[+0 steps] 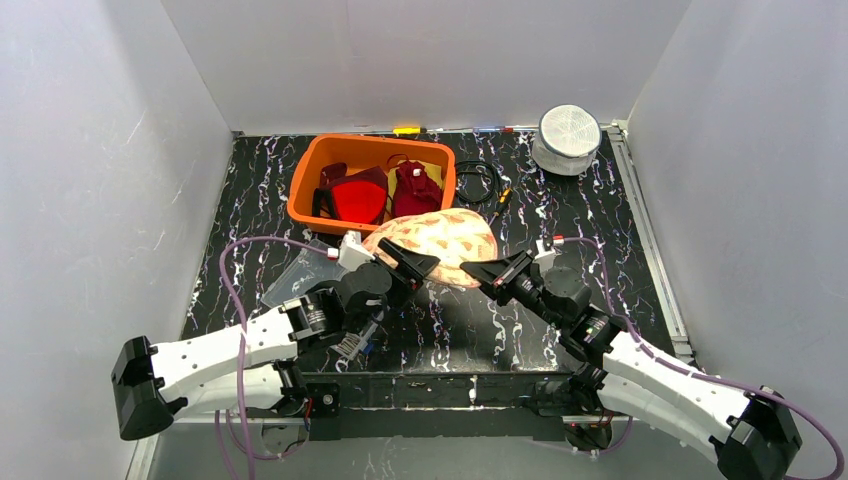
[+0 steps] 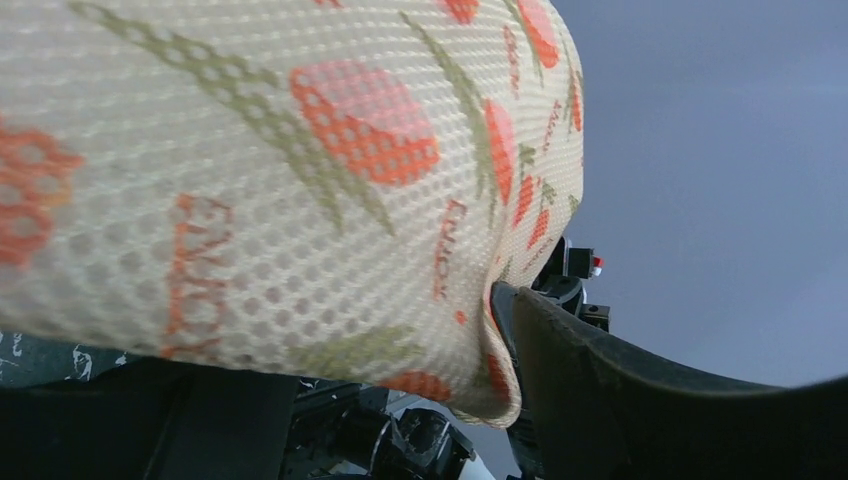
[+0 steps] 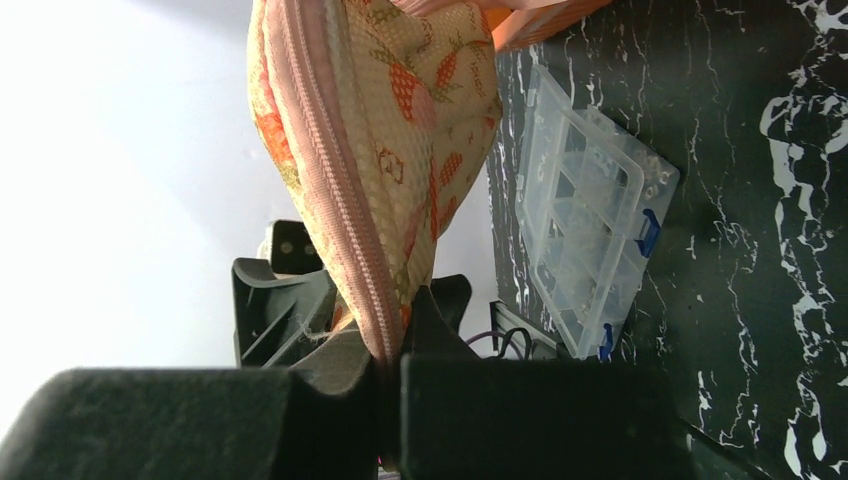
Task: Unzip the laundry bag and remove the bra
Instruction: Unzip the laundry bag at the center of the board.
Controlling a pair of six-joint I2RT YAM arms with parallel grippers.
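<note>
Cream mesh with orange and pink fruit prints makes up the laundry bag. It hangs in the air over the middle of the black tabletop, just in front of the orange basket. Seen from the top, the bag's long side runs from left to right, from one arm to the other.

On the left, a clear plastic box lies flat on the tabletop. Next to it, the left end effector is spread wide and let go. The left end of the bag sits loose between its fingers. In the left wrist view, one dark finger touches the edge of the bag, but the fingers do not squeeze it.

A pink zip runs along the edge of the bag. In the right wrist view, it goes straight into the fingers of the other arm. The part of the zip that shows is shut.

On the right, the right end effector is clenched tight. It pinches the bag right on the pink zip and holds that end up.

Red clothes lie in the basket behind the bag.
</note>
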